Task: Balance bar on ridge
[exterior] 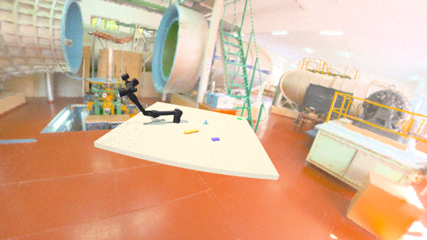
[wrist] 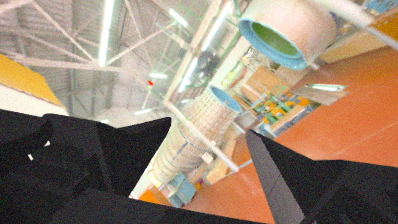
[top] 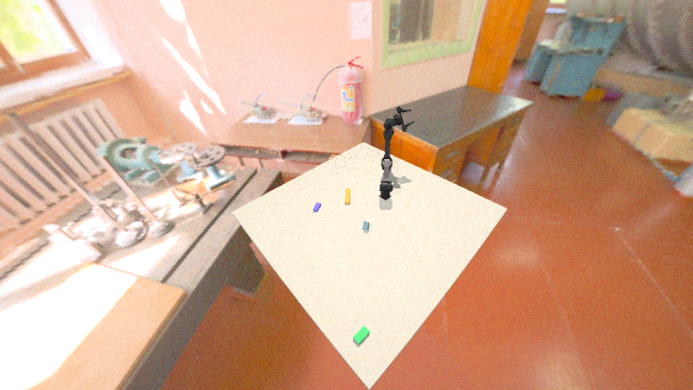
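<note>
An orange bar (top: 347, 196) (exterior: 191, 131) lies flat on the cream table (top: 368, 290) (exterior: 167, 146). A small teal ridge (top: 365, 225) (exterior: 205, 122) stands on the table apart from the bar. My gripper (top: 403, 118) (exterior: 129, 80) (wrist: 208, 127) is open and empty. It is raised high above the far edge of the table, well away from the bar and the ridge. In the wrist view it points out at the hall, and neither the bar nor the ridge shows there.
A purple block (top: 316, 206) (exterior: 215, 138) lies near the bar. A green block (top: 361, 334) (exterior: 239, 118) lies near a table corner. The arm's base (top: 385, 188) (exterior: 177, 115) stands on the table.
</note>
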You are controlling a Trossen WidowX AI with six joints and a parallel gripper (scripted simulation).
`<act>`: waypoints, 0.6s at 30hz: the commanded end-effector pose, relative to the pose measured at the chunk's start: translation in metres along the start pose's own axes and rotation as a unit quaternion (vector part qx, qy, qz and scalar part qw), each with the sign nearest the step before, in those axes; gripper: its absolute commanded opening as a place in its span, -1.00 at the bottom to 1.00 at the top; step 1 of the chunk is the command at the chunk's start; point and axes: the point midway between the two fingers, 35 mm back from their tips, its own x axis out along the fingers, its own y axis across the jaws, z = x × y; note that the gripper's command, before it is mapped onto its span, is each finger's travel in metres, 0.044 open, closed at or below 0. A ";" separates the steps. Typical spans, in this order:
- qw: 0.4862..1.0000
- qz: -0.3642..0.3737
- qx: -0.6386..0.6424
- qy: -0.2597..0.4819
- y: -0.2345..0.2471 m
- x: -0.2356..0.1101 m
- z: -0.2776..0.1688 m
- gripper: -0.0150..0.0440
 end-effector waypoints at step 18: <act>0.985 0.004 -0.079 -0.153 0.032 0.060 0.166 0.58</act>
